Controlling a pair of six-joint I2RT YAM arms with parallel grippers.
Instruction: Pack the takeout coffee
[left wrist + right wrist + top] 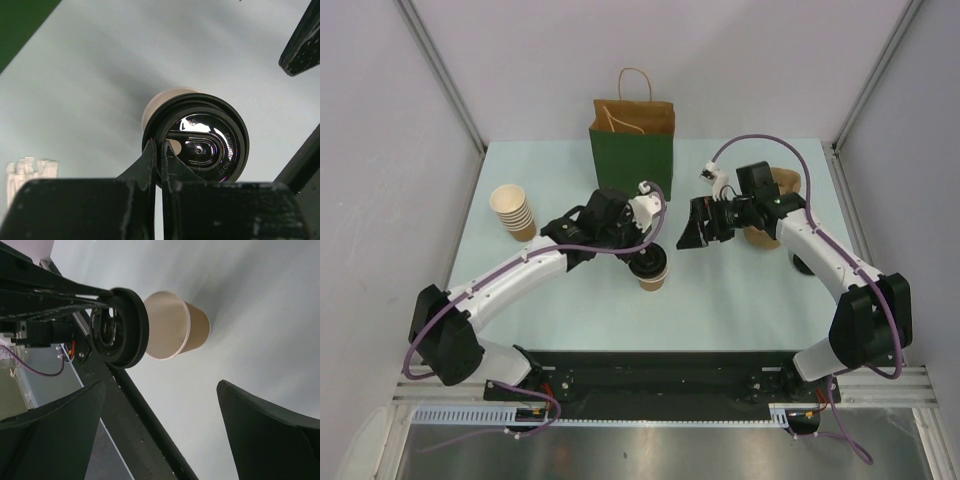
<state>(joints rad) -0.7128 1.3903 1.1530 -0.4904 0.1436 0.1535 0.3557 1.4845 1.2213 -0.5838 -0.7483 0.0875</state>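
Now the left gripper (159, 150), jaws pressed together, is touching the round black plastic lid (202, 145) of the upright tan-brown paper cup (653, 281); the right gripper (689, 226), jaws spread, is hovering beside it.

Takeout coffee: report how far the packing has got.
Done: the lid is on the takeout coffee, and the left gripper is shut on the lid's rim. In hand: that grip; whether the cup has left the table cannot be told. Left: the cup is not yet in the green bag, which stands upright behind it. The right gripper is open, holding nothing.
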